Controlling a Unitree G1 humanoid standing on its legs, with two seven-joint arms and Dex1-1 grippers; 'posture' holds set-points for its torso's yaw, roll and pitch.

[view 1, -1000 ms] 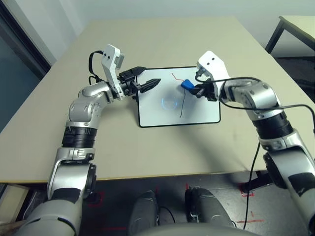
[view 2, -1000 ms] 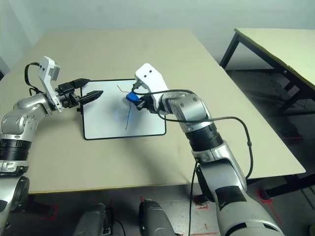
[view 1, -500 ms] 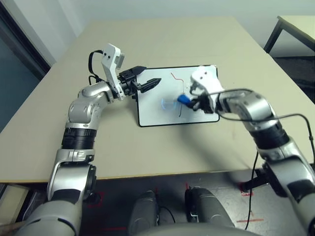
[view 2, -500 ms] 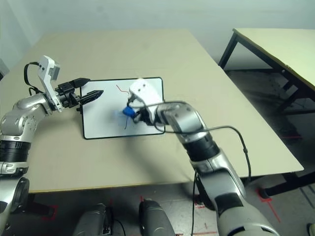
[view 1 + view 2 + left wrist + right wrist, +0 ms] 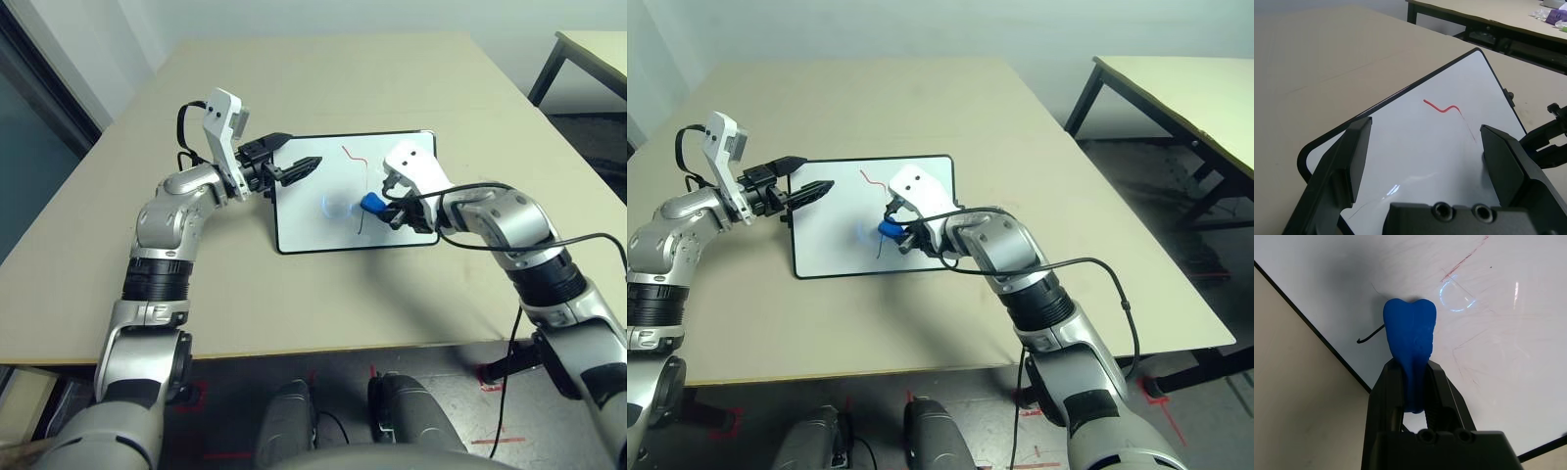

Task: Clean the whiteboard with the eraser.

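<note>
Right gripper [image 5: 384, 210] clamped on eraser [image 5: 371, 204], now down slightly from half-second-ago point, lower than a second ago, over whiteboard [image 5: 323, 220] centre by dark line. Left gripper [image 5: 291, 162] spread wide, unmoved at board's left edge. Red mark [image 5: 353, 155] remains.

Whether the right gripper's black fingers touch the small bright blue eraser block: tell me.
Touching. The right wrist view shows the black fingers clamped on both sides of the blue eraser block, no gap.

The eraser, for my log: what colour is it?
Bright blue eraser, clearest in the right wrist view.
</note>
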